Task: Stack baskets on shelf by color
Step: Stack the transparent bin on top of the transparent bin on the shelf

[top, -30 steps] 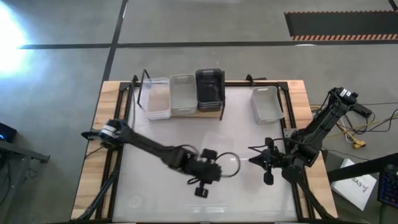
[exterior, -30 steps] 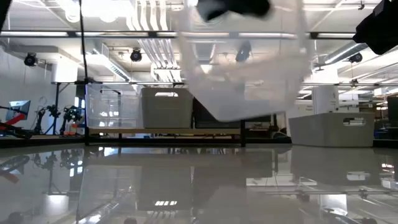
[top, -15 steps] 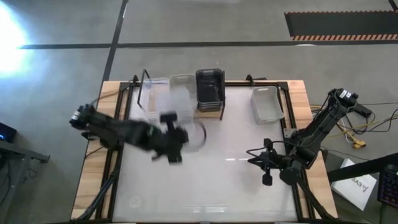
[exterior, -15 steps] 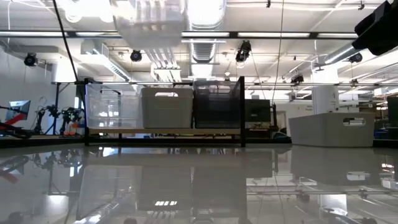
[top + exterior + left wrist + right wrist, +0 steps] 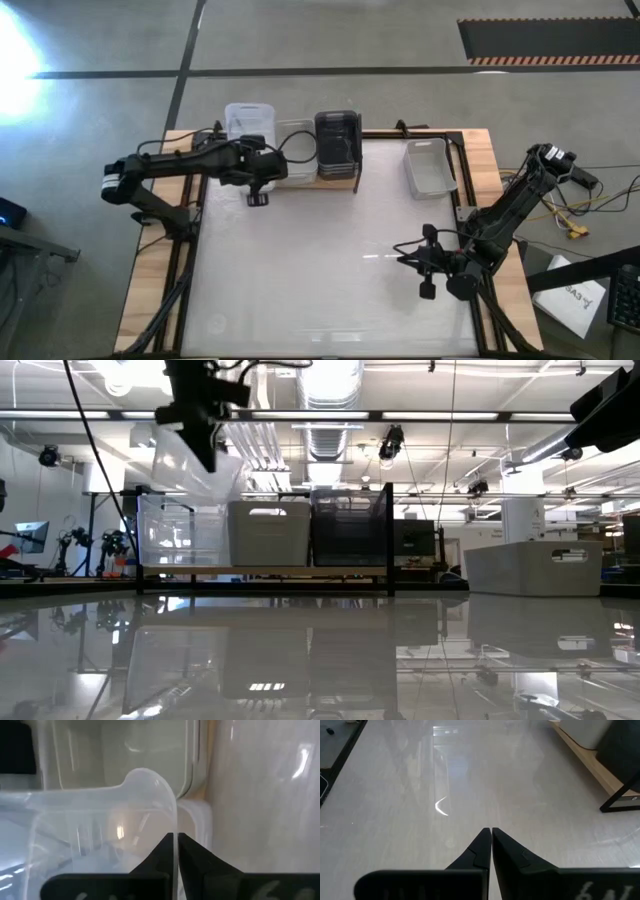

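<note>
high view: left claw (image 5: 262, 166) clamped on translucent basket (image 5: 247, 119), held above the shelf's (image 5: 335, 172) left end.

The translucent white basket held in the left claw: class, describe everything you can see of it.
The translucent white basket is a small rectangular bin of cloudy, see-through plastic with rounded corners and a thin rim. It looks empty. The left claw is shut on its wall, holding it tilted in the air above the shelf's leftmost stack, another translucent basket. Nothing else touches it.
</note>
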`<state>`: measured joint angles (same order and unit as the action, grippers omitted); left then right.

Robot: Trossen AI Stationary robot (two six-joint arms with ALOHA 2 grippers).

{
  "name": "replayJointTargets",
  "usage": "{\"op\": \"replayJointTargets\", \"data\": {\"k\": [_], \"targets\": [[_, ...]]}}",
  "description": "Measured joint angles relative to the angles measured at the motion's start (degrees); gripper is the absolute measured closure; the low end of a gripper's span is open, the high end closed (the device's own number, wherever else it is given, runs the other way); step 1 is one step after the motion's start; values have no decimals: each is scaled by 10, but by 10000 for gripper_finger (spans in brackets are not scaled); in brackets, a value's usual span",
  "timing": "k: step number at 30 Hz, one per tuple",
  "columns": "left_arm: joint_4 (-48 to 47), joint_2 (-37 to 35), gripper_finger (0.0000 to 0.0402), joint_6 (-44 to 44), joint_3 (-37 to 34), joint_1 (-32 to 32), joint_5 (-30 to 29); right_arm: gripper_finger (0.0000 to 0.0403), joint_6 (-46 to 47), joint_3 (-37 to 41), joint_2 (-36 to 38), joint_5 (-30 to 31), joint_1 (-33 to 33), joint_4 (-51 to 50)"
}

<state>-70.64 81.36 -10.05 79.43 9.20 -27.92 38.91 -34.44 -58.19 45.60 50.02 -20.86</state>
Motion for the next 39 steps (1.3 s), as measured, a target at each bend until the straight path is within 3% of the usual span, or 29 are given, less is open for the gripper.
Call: {"op": "replayJointTargets", "data": {"k": [5,17,27,39], "targets": [[5,-1,401,-10,-37,29,30,394,-2,0,1,0,0,1],[58,-56,401,-38,-46,98,199,394,0,0,0,0,0,4],[110,-97,401,-26,-87,143,235,394,0,0,0,11,0,15],[143,-118,388,-23,-127,148,246,394,0,0,3,11,0,24]]}}
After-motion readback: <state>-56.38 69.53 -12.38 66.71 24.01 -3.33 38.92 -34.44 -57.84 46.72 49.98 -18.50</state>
